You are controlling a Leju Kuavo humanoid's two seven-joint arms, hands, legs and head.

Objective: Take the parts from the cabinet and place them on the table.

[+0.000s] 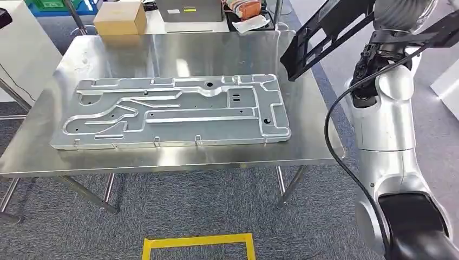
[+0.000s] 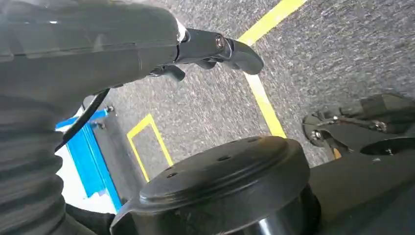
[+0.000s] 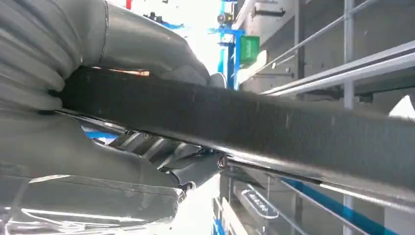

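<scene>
Black flat slotted part (image 1: 319,38), matte, long, clamped in rt hand (image 3: 122,122); left hand (image 2: 215,49) empty, fingers loosely curled.

no legible text, labels or signs

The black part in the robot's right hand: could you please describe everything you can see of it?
The black part is a long, flat, matte black frame with slotted cut-outs, probably metal or plastic. It slants in the air above the steel table's far right corner, not touching it. The right hand grips it, thumb on one face and fingers on the other; in the right wrist view it crosses as a dark bar.
</scene>
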